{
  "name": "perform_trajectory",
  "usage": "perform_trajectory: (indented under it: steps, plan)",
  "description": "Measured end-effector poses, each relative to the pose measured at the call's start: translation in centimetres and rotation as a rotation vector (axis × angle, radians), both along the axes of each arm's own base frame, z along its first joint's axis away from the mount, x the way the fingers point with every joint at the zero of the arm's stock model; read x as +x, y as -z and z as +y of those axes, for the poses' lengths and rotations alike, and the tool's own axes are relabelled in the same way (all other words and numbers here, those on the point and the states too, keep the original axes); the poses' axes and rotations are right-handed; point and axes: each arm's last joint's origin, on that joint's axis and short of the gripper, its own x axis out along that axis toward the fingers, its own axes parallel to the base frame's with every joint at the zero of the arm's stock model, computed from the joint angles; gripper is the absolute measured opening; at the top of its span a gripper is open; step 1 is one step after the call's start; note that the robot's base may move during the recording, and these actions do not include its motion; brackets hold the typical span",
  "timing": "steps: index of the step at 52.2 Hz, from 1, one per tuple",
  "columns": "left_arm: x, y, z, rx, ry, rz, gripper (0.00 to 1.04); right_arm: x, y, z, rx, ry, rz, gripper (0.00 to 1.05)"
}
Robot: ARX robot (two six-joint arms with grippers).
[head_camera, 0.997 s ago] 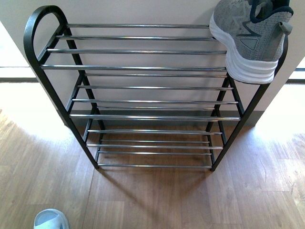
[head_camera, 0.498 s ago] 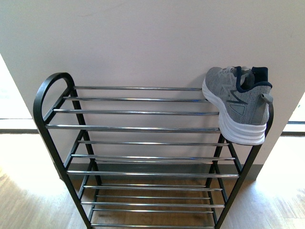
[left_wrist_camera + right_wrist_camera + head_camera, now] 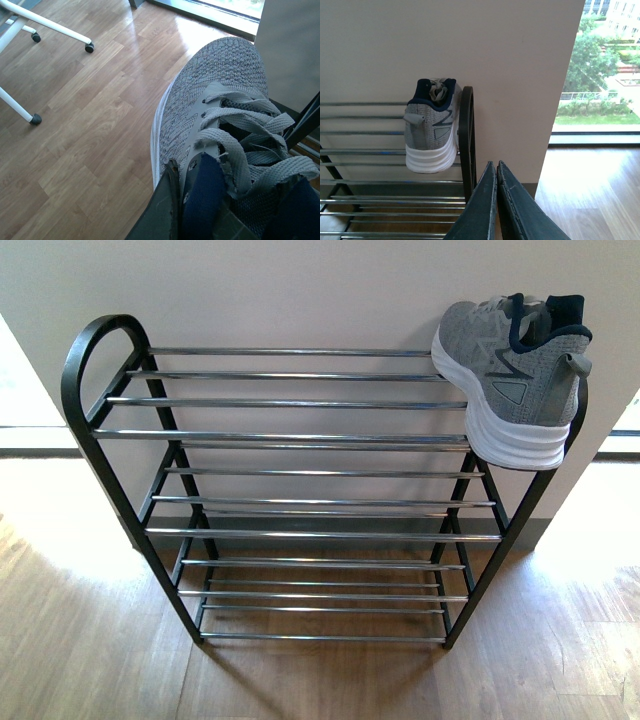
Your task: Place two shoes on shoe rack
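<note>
Left gripper [image 3: 192, 200] is clamped on the navy collar and tongue of a grey knit sneaker [image 3: 215, 90]. One dark finger [image 3: 167, 200] lies outside the shoe; the other seems to be tucked inside, though the laces hide it. The sneaker's toe points away from the gripper, and it is held above a wooden floor [image 3: 90, 110].

Right gripper [image 3: 495, 167] has its two fingers pressed together and holds nothing. Just ahead of it stands the looped black end of the shoe rack [image 3: 466, 135]. Just past that loop, the other sneaker [image 3: 431, 130] sits on the top tier of silver rods. Its heel faces the gripper and its white sole hangs a little over the front rod.

One shoe is on the rack. The second is gripped and not yet placed, so about half the task is left.
</note>
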Motion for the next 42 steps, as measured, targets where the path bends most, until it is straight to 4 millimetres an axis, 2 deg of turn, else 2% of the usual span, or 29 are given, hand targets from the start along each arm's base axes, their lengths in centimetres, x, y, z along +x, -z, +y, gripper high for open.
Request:
perform_trajectory:
  steps: [11, 42]
  plan:
    - [0.0, 0.0, 0.0, 0.001, 0.000, 0.000, 0.02, -0.7, 0.7, 0.0, 0.000, 0.000, -0.016, 0.01]
    - [0.0, 0.0, 0.0, 0.001, 0.000, 0.000, 0.02, -2.0, 0.6, 0.0, 0.000, 0.000, -0.027, 0.01]
